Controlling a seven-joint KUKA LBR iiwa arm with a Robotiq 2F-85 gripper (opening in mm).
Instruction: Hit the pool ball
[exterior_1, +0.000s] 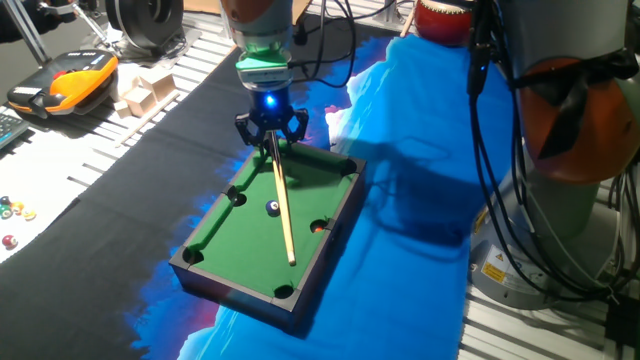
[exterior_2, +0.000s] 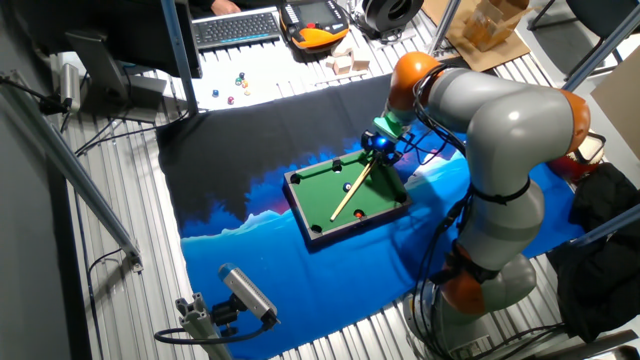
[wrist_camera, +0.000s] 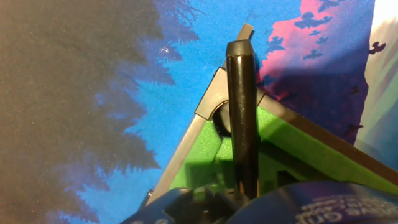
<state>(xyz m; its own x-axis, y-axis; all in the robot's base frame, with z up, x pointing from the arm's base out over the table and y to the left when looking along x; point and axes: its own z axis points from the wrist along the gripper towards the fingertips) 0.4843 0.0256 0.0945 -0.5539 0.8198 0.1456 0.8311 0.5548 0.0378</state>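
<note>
- Worktop (exterior_1: 120, 170) under dark-and-blue printed cloth (exterior_1: 400, 250); mini pool table (exterior_1: 345, 215) set on cloth, long axis running away from the claw.
- Claw (exterior_1: 270, 128) poised over far short rail, part open around butt of cue (exterior_1: 281, 200); cue slanted down across felt, tip near the short rail opposite the claw.
- Hand view: dark butt end fills centre, corner pocket below; jaw contact itself hidden.
- Pool ball (exterior_1: 273, 208) on felt about mid-table, just beside cue shaft on its left, apparently not touching.
- Orange-red ball (exterior_1: 318, 227) near right side pocket; not the target.
- Judgement: tip lies past the ball, so forward thrust would miss. Better to draw cue back until tip sits behind ball, then line up and push; alternatively sweep shaft sideways left.
- Risk: cue twisting in the grip; keep stroke short and low.
</note>
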